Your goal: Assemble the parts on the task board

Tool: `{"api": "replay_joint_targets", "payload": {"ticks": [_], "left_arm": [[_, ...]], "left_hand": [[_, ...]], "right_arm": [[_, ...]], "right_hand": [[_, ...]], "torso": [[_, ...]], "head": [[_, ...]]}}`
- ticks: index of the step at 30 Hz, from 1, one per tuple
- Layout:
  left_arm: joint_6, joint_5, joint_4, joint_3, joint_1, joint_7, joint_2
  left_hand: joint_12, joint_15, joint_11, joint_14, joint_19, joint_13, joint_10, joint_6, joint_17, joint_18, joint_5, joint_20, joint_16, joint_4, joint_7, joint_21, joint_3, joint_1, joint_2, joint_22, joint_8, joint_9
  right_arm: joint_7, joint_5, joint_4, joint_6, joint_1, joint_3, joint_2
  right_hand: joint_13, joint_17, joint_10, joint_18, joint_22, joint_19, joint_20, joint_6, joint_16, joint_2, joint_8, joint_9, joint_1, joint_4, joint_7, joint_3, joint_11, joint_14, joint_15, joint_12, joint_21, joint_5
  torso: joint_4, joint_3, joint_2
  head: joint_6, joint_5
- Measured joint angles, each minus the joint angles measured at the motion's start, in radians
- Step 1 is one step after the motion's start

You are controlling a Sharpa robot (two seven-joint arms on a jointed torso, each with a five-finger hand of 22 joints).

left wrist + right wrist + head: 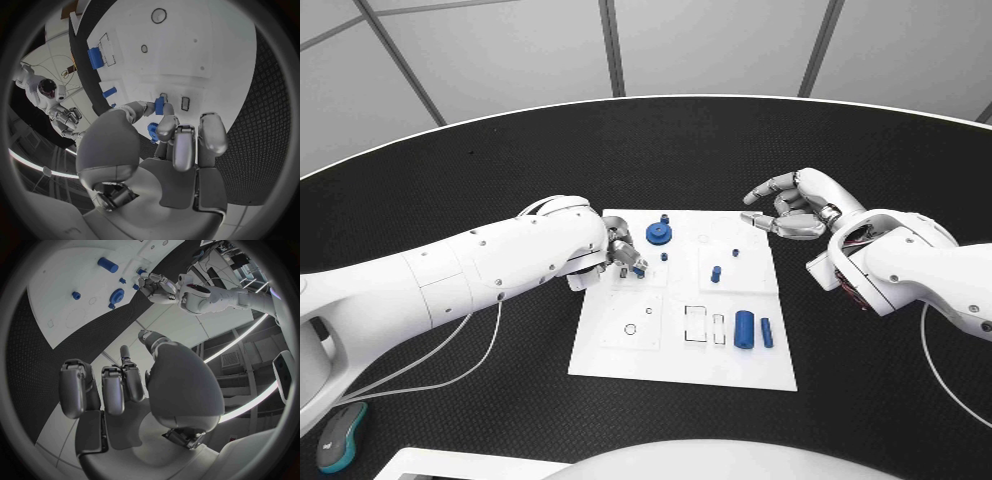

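The white task board (678, 345) lies in the middle of the black table. My left hand (617, 255) is over the board's left edge and pinches a small blue part (159, 106) between thumb and a finger. Just beyond it on the board is a round blue part (659, 234), with small blue pegs (715, 273) toward the middle. Two larger blue blocks (744, 329) lie at the board's near right. My right hand (798, 205) hovers over the table by the board's far right corner, fingers loosely curled and apart, holding nothing (125, 385).
Rectangular slots (695, 322) and a round hole (630, 328) are in the board's near half. A white cable (459, 360) and a teal-grey object (336, 440) lie at the near left. The table's white rim (473, 118) curves round the far side.
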Motion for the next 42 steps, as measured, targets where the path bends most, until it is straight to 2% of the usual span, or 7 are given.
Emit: {"api": "replay_joint_targets", "payload": {"ticks": [12,42], "left_arm": [[0.001,-0.017,-0.001,0.0,-0.007,0.005,0.001],[0.015,-0.015,-0.004,0.0,-0.008,0.01,0.0]], "left_hand": [[0.0,0.0,0.0,0.0,0.0,0.0,0.0,0.0,0.0,0.0,0.0,0.0,0.0,0.0,0.0,0.0,0.0,0.001,0.001,0.001,-0.001,0.0],[0.0,0.0,0.001,0.0,0.0,0.001,0.0,0.002,0.0,0.0,0.004,0.0,0.0,0.0,0.002,0.0,0.0,0.002,0.002,0.001,-0.004,-0.002]], "right_arm": [[0.0,0.0,-0.001,0.002,0.0,0.0,0.001],[0.0,0.0,-0.007,0.002,0.0,0.0,0.003]], "right_hand": [[0.0,0.0,0.0,0.0,0.0,0.0,0.0,0.0,0.0,0.0,0.0,0.0,0.0,0.0,0.0,0.0,0.0,0.0,0.0,0.0,0.0,0.0],[0.0,0.0,0.0,0.0,0.0,0.0,0.0,0.0,0.0,0.0,0.0,0.0,0.0,0.0,0.0,0.0,0.0,0.0,0.0,0.0,0.0,0.0]], "torso": [[-0.0004,0.0001,0.001],[0.0,0.0,0.002]], "head": [[-0.001,-0.001],[-0.001,-0.001]]}}
